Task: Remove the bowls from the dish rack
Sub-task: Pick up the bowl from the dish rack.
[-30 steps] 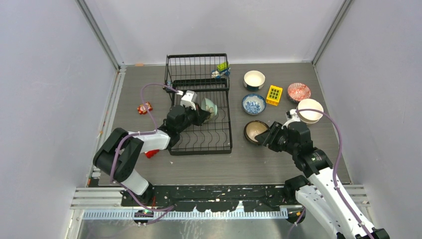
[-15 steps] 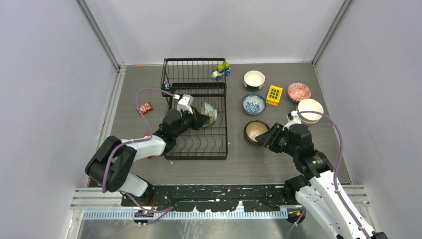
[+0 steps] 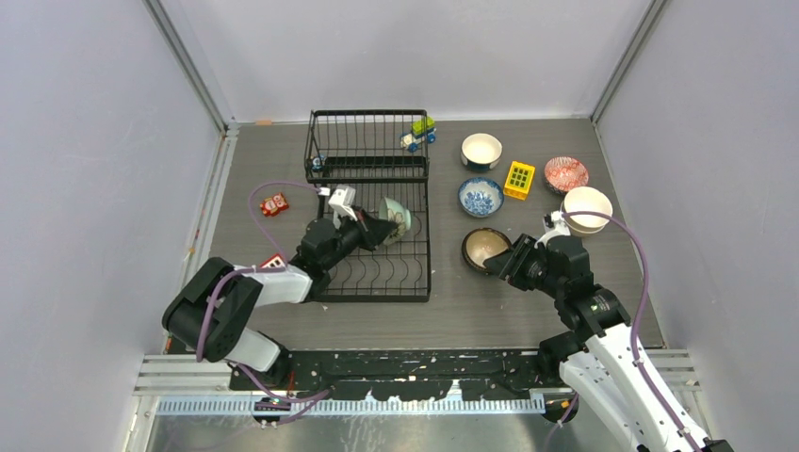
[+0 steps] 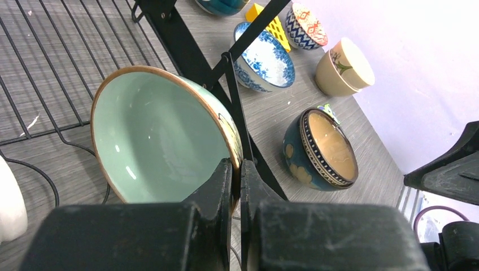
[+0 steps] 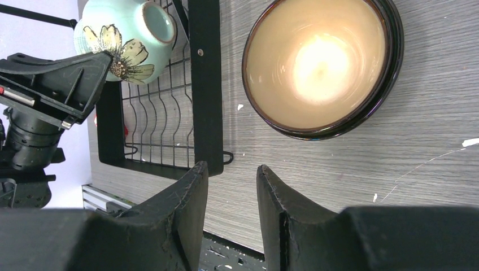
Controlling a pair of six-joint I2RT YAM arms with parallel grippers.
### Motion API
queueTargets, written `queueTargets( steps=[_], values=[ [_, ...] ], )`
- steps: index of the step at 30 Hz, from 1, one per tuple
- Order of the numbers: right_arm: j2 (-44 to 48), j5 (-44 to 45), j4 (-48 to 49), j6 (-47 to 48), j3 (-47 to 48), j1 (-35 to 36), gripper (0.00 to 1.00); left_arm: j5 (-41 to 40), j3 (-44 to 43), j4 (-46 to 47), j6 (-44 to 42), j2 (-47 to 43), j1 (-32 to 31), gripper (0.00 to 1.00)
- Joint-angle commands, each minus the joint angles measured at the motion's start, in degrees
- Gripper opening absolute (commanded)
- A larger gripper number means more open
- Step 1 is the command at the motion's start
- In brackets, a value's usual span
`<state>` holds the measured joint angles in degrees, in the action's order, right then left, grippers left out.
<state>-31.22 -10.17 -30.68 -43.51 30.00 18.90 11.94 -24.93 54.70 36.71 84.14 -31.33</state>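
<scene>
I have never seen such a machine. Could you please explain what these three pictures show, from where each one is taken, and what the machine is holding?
You see two robot arms, fixed at the near edge of a table. Each arm ends in a gripper with two fingers. The wide picture comes from a camera above and behind the arms. The other two come from a camera on each wrist, so dark fingers fill the bottom of them.

On the table stands a black wire dish rack. To its right sit a white bowl, a blue-and-white bowl, a red-patterned bowl, a cream bowl and a dark bowl, with a yellow block among them.

The left gripper is shut on the rim of a pale green bowl, which is tilted on its side above the rack's wires. The right gripper is open and empty, beside the dark bowl.
</scene>
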Motion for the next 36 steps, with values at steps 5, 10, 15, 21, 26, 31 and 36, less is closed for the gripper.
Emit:
queueTargets(
  steps=[5,10,15,21,26,31,36],
  values=[
    [0.5,-0.4,1.9,0.1,0.9,-0.2,0.42,-1.0,-1.4,1.4,-1.3,-9.1,0.4,0.0],
    [0.3,-0.9,1.4,0.2,1.8,-0.2,0.41,0.2,-1.3,-6.3,-1.4,-16.1,0.4,0.0],
    [-0.3,-1.4,-0.2,1.5,4.3,-0.2,0.42,2.1,-1.6,-16.0,-1.6,-24.1,0.2,0.0],
    [-1.7,-2.3,-5.8,5.4,9.6,-0.2,0.5,3.1,-1.4,-29.0,-2.5,-34.8,-1.6,0.0],
    [-3.2,-4.1,-9.0,8.3,13.8,-0.3,0.54,2.8,-4.0,-42.7,-6.8,-42.5,-6.5,0.0],
    [-4.8,-3.7,-11.7,11.0,17.9,-0.2,0.54,-1.2,-11.6,-60.3,-15.2,-45.3,-16.7,0.0],
    [-6.5,3.2,-15.0,10.4,19.7,-0.2,0.55,-10.2,-19.0,-69.9,-22.8,-41.8,-30.5,0.0]
  ],
)
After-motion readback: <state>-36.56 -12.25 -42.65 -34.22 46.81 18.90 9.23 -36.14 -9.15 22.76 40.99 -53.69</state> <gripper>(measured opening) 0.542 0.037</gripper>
